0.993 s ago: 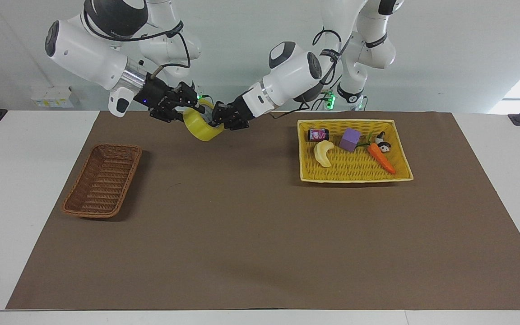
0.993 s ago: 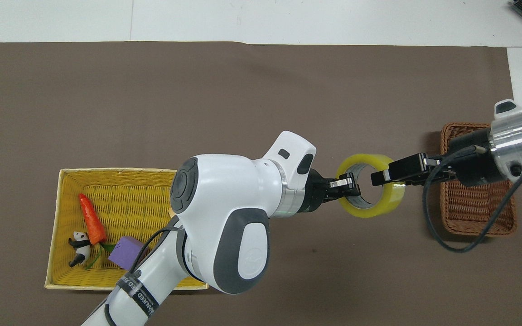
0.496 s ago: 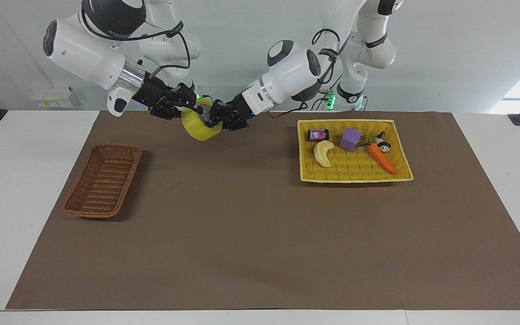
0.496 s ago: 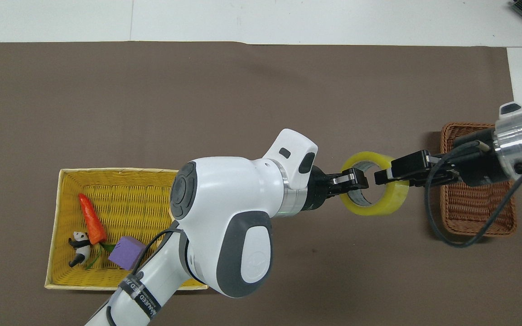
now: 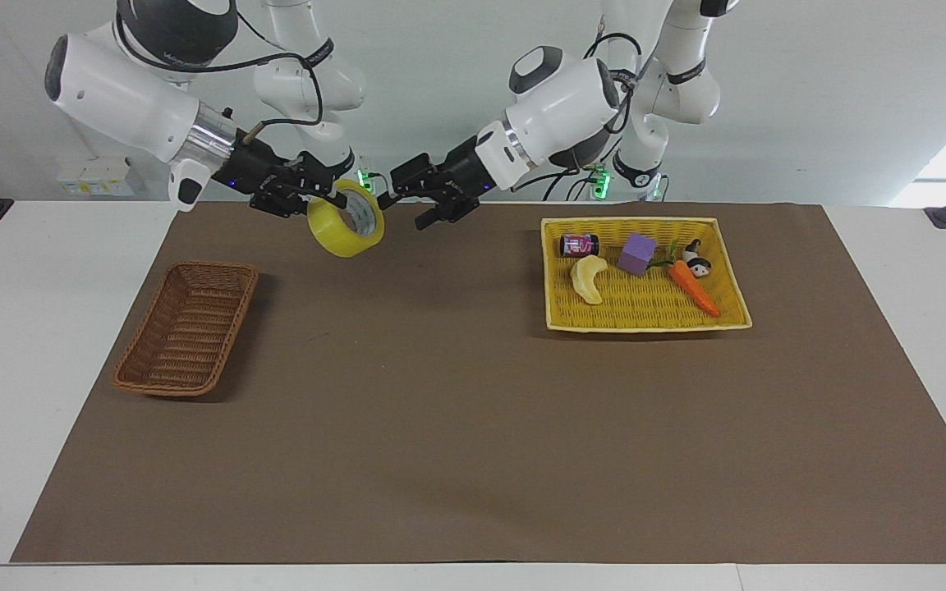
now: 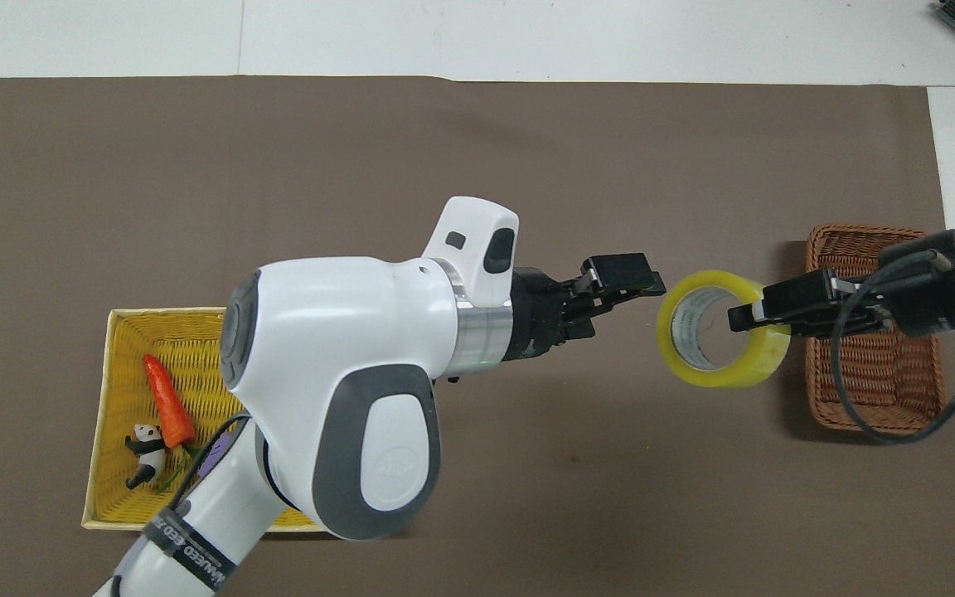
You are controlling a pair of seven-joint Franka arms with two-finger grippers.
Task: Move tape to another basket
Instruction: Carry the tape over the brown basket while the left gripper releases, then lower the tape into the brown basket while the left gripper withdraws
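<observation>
The tape (image 5: pixel 333 234) is a yellow roll held up in the air, over the mat beside the dark-brown wicker basket (image 5: pixel 185 328), toward the right arm's end. My right gripper (image 5: pixel 332 194) is shut on the roll's wall. My left gripper (image 5: pixel 417 197) is open and empty, a short way from the roll toward the left arm's end. In the overhead view the tape (image 6: pixel 726 373) hangs from the right gripper (image 6: pixel 755 313) at the edge of the brown basket (image 6: pixel 867 373), and the left gripper (image 6: pixel 627 286) stands clear of it.
A yellow woven basket (image 5: pixel 645 305) toward the left arm's end holds a pale banana-shaped piece (image 5: pixel 588 279), a purple block (image 5: pixel 637 252), a carrot (image 5: pixel 693 287), a small can (image 5: pixel 578 245) and a panda figure (image 5: pixel 696 258). A brown mat covers the table.
My left gripper has let go of the tape, opened and drawn back toward its own end. My right gripper has carried the roll toward the brown basket.
</observation>
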